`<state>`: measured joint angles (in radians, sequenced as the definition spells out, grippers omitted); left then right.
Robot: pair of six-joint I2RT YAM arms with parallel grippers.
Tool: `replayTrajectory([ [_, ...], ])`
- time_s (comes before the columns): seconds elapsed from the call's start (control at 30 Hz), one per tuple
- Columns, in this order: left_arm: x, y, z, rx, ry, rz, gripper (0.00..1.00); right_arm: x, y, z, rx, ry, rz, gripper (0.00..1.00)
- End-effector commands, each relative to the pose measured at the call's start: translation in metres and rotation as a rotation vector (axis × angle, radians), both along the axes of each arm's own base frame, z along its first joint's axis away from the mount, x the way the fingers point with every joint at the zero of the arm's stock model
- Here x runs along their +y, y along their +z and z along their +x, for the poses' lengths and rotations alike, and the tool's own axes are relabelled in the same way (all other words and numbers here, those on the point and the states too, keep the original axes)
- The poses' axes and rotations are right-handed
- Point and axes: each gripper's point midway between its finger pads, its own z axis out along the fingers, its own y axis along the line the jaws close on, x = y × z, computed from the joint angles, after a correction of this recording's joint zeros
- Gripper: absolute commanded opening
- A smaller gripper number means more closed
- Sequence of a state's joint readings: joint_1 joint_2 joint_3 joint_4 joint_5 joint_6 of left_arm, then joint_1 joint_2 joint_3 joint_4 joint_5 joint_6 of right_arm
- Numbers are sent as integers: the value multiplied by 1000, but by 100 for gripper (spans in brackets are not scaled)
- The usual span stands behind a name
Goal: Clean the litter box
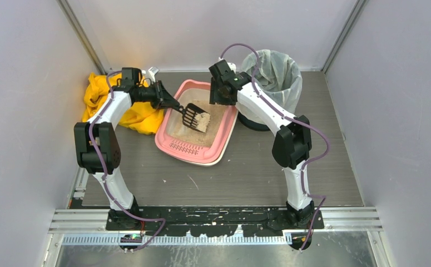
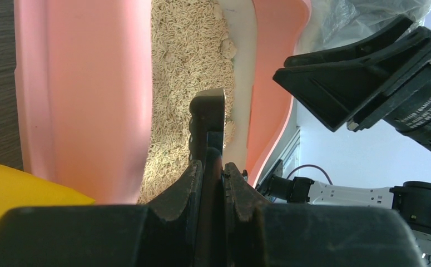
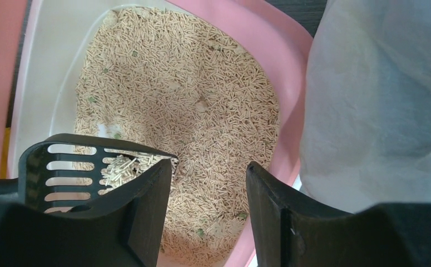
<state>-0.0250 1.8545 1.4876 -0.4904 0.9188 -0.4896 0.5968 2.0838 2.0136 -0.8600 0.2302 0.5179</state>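
1. A dark grey, wood-grain rectangular tabletop is lying flat across the middle of the scene.
2. Plain pale lilac-grey panels are enclosing it: a left wall panel, a right wall panel and a far wall panel.
3. Slim silver metal corner posts are running along the joins between the far and side panels.
4. Ribbed silver aluminium rails are crossing the near edge.
5. Soft, even light is falling everywhere, casting only faint shadows.

Shallow pink litter box lies flat, holding beige granular litter.
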Motion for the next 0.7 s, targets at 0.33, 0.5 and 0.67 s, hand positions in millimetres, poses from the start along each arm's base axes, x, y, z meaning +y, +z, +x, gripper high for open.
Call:
replayTrajectory([
  [0.33, 12, 75, 17, -144, 24, -205, 0, 4, 79, -5, -152, 40, 130, 58],
  [0.5, 15, 72, 19, -127, 24, -240, 0, 2, 82, -8, -158, 36, 136, 58],
  [0.67, 18, 72, 24, -100, 38, -326, 0, 1, 87, -9, -174, 34, 147, 58],
])
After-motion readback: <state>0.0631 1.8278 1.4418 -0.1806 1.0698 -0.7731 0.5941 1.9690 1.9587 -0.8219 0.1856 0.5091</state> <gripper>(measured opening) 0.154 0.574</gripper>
